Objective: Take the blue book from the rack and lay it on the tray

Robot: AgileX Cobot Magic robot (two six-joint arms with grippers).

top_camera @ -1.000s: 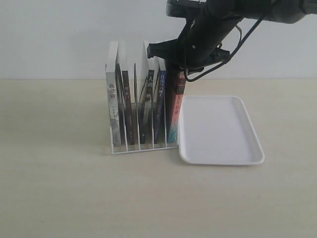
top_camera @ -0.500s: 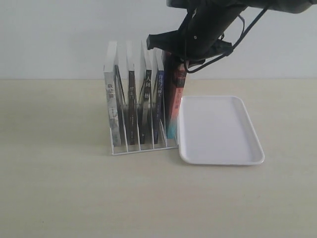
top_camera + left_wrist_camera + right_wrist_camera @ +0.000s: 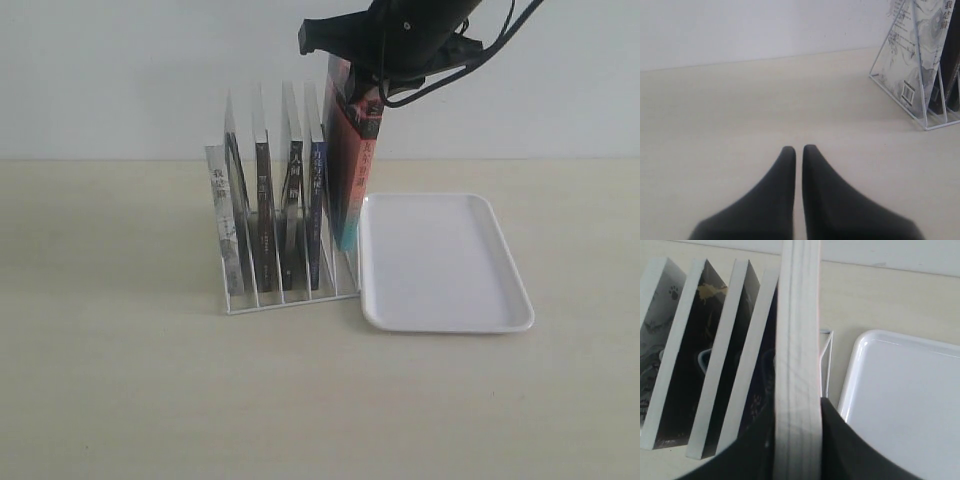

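The blue book (image 3: 316, 215), with its dark blue spine, stands in the white wire rack (image 3: 290, 300), second from the right end. My right gripper (image 3: 368, 95) is shut on a different book, the red-and-teal-spined one (image 3: 350, 170), and holds it upright, lifted partly above the rack's right end. In the right wrist view that book's page edge (image 3: 797, 365) fills the gap between the right gripper's (image 3: 796, 410) fingers, with the blue book (image 3: 752, 365) beside it. The white tray (image 3: 440, 260) lies right of the rack. My left gripper (image 3: 799, 150) is shut on nothing, low over bare table.
Three other books, one grey-white (image 3: 225, 230) and two black-spined (image 3: 265, 225), lean in the rack's left slots. The rack's corner (image 3: 920, 100) shows in the left wrist view. The tray's left rim (image 3: 850, 390) lies right beside the rack wire (image 3: 829, 360).
My right gripper has risen with the red-and-teal book, drawing it up out of the rack's end slot. The remaining books have shifted, the grey-white one leaning further left.
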